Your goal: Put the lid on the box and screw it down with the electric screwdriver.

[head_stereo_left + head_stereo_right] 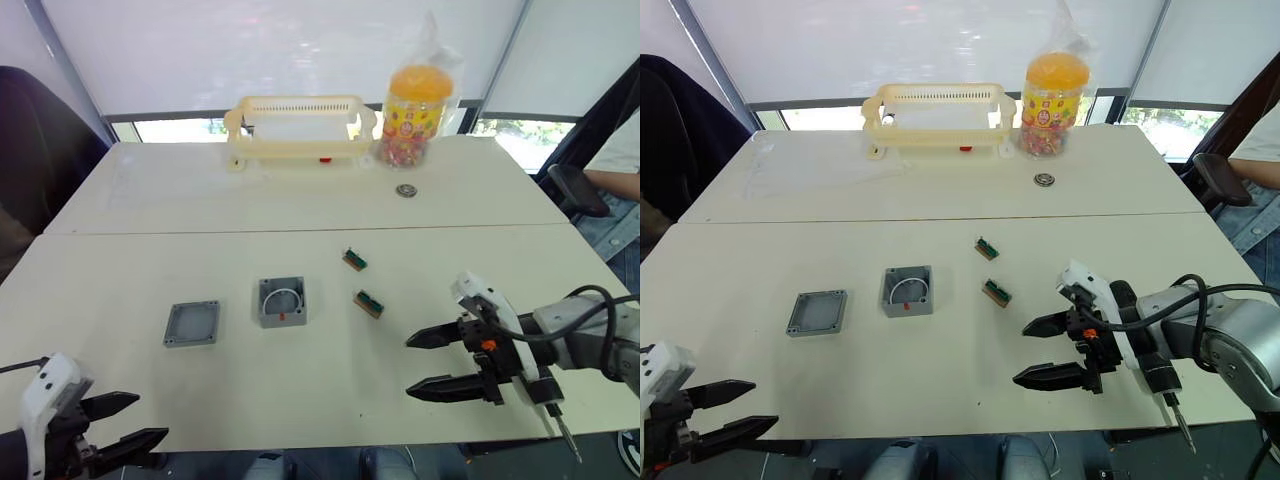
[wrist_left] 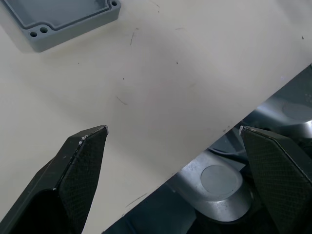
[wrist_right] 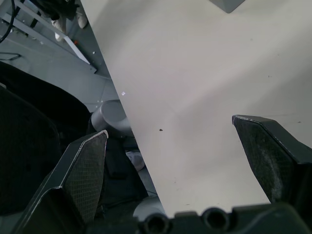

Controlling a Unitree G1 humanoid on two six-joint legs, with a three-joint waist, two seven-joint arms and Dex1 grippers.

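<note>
The flat grey lid [image 1: 191,323] lies on the cream table [image 1: 300,210], left of centre. Just to its right, a small gap away, stands the deeper grey box [image 1: 282,301], open on top, with a white wire and a red part inside. My right gripper [image 1: 412,367] hovers open and empty right of the box, fingers pointing left. Under that wrist, at the table's front right edge, lies the black electric screwdriver [image 1: 1157,380], its metal bit pointing off the edge. My left gripper [image 1: 150,416] is open and empty at the front left edge, a corner of the lid [image 2: 58,19] ahead of it.
Two small green circuit boards [image 1: 354,260] [image 1: 369,303] lie between the box and the right gripper. At the back stand a cream rack [image 1: 298,130] and an orange-lidded candy jar [image 1: 418,110], with a small round metal part [image 1: 405,189] nearby. A person [image 1: 620,170] sits at far right.
</note>
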